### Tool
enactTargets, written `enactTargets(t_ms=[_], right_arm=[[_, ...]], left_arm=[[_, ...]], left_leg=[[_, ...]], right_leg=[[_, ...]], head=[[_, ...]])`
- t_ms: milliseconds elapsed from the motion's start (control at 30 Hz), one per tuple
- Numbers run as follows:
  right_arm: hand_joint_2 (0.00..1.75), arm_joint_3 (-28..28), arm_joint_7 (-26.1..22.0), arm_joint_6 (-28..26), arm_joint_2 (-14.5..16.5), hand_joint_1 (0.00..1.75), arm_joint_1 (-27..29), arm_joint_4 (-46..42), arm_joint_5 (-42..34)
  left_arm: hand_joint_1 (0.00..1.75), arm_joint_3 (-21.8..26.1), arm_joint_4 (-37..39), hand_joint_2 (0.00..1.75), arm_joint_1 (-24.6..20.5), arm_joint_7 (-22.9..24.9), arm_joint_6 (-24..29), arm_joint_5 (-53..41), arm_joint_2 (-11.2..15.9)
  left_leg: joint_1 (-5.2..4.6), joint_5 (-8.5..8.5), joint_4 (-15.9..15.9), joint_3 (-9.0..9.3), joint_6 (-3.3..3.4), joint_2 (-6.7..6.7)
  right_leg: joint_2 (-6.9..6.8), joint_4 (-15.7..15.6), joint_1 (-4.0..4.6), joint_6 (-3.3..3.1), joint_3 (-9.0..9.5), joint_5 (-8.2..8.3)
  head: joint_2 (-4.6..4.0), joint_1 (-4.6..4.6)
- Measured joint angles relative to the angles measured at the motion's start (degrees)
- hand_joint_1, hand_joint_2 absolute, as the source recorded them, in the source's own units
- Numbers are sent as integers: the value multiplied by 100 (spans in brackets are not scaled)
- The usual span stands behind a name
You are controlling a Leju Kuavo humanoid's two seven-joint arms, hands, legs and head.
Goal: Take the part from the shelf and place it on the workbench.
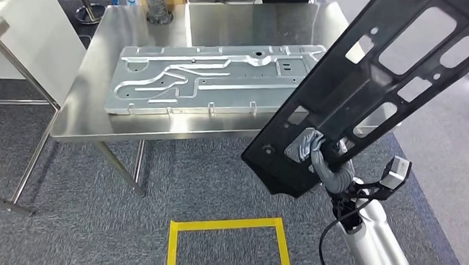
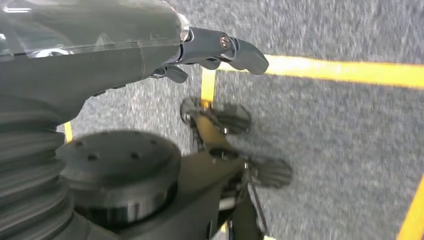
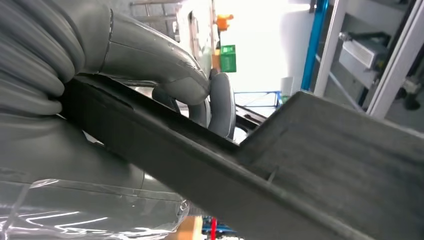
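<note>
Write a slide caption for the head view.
Right hand holds black part tilted above workbench, beside silver panel.

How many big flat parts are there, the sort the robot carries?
2. A black plastic frame is held by the right hand, tilted above the floor beside the table. A silver stamped metal panel lies flat on the steel workbench.

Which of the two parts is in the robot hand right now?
The black part, gripped by the right robot hand; the silver part lies flat on the workbench.
</note>
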Motion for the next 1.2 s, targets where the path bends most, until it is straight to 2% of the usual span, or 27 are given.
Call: enactTargets(t_ms=[33,67,100,167,200,233,267,300,333,367,400,467,533,567,633,667,700,733,800,833,867,967,1033,1067,1133,1167,1200], right_arm=[[175,0,-4,-1,-2,175,-3,1,-5],[175,4,-5,-1,1,175,-7,2,-7],[175,9,-4,-2,3,175,-14,3,-8],[175,20,-4,-3,8,175,-26,8,-3],[175,23,-3,-3,9,175,-33,12,1],[175,28,-3,-4,10,175,-44,18,4],[175,33,-3,-5,12,175,-62,26,7],[175,39,-3,-6,14,175,-88,36,7],[175,46,-1,-7,19,175,-115,49,8],[175,51,3,-8,23,175,-144,65,13],[175,58,7,-8,28,175,-168,80,16],[175,70,12,-8,33,175,-196,99,22],[175,76,10,-3,34,175,-215,116,21],[175,76,9,-1,34,175,-223,130,21],[175,79,7,4,33,175,-230,166,20],[175,84,7,5,32,175,-229,186,20],[175,88,7,5,32,175,-229,206,20],[175,92,7,5,32,175,-231,222,20],[175,95,7,5,32,175,-251,240,20],[175,96,6,5,33,175,-266,244,19],[175,98,6,5,33,175,-280,246,18],[175,103,4,3,35,175,-295,256,14],[175,108,3,4,38,175,-301,257,13],[175,111,3,4,40,175,-305,257,13],[175,121,3,5,49,175,-315,264,13],[175,128,4,5,54,175,-318,272,14],[175,135,6,6,60,175,-321,281,16]], left_arm=[[0,0,0,175,-10,0,5,2,-2],[0,0,1,175,-16,0,10,4,-3],[0,0,1,175,-17,-3,14,8,-5],[0,0,1,175,-7,-21,25,16,-5],[0,1,1,175,-3,-36,33,22,-5],[0,1,1,175,-1,-51,41,28,-5],[0,2,1,175,0,-66,48,32,-5],[0,4,1,175,4,-79,53,37,-5],[0,7,1,175,6,-89,57,42,-5],[0,11,1,175,9,-97,61,48,-5],[0,15,1,175,11,-100,65,56,-4],[0,19,1,175,5,-104,77,66,-4],[0,20,1,175,-4,-110,87,69,-5],[0,20,1,175,-11,-113,90,70,-5],[0,22,1,175,-23,-119,92,77,-6],[0,24,1,175,-24,-120,91,80,-7],[0,25,1,175,-24,-120,88,83,-7],[0,26,1,175,-23,-121,84,84,-8],[0,26,1,175,-25,-122,79,84,-9],[0,26,1,175,-27,-122,76,84,-10],[0,26,1,175,-27,-122,74,84,-11],[0,26,1,175,-25,-121,65,84,-11],[0,27,1,175,-28,-120,49,85,-11],[0,27,1,175,-29,-116,41,85,-11],[0,30,1,175,-21,-107,22,89,-12],[0,32,1,175,-14,-102,17,91,-12],[0,33,1,175,-7,-100,15,93,-12]], left_leg=[[13,63,368,-236,-30,1],[41,37,775,-536,-58,3],[70,-107,1116,-832,-88,4],[132,-517,1374,-1242,-143,6],[160,-572,1272,-1330,-164,7],[185,-436,1021,-1344,-180,8],[204,-118,659,-1300,-189,9],[214,286,272,-1246,-190,11],[205,597,-17,-1197,-175,15],[189,820,-190,-1165,-150,15],[164,902,-245,-1158,-118,14],[135,931,-267,-1122,-38,6],[135,938,-327,-1081,44,8],[131,932,-347,-1061,81,9],[101,900,-346,-1048,135,10],[85,883,-340,-1042,150,9],[73,865,-330,-1035,156,6],[66,845,-314,-1024,156,1],[56,789,-259,-1002,135,-10],[46,760,-223,-1003,114,-15],[38,737,-194,-1011,92,-16],[31,710,-176,-1023,18,-12],[37,571,-3,-1082,-51,-7],[51,416,247,-1185,-87,-4],[101,54,997,-1515,-153,1],[127,-47,1305,-1660,-178,1],[151,-48,1435,-1724,-198,2]], right_leg=[[-1,-57,-11,-25,95,-32],[-3,-109,-15,-42,187,-73],[-4,-141,-19,-52,270,-123],[8,-164,-22,-42,438,-244],[14,-165,-23,-31,532,-314],[18,-165,-25,-16,634,-385],[20,-165,-28,2,731,-454],[23,-156,-29,26,813,-516],[32,-150,-28,59,864,-569],[41,-143,-30,97,891,-614],[50,-141,-35,138,903,-645],[51,-144,-58,218,918,-702],[30,83,-72,254,827,-867],[21,388,-72,256,678,-1028],[16,1205,-60,263,222,-1351],[16,1501,-54,266,30,-1408],[15,1583,-51,263,-64,-1346],[15,1419,-50,253,-36,-1170],[10,657,-39,206,259,-713],[6,322,-26,179,395,-563],[5,115,-11,155,476,-491],[10,6,-2,90,507,-474],[-1,-52,-37,38,546,-447],[-9,-74,-52,19,564,-438],[-20,-82,-49,6,576,-438],[-22,-81,-49,6,577,-440],[-22,-80,-51,9,579,-442]], head=[[0,0],[0,1],[0,-1],[0,-1],[0,-1],[0,-1],[0,0],[0,0],[0,0],[0,0],[0,0],[0,0],[0,1],[0,1],[0,2],[0,2],[0,2],[0,2],[0,2],[0,2],[0,2],[0,2],[0,1],[0,1],[0,0],[0,0],[0,0]])
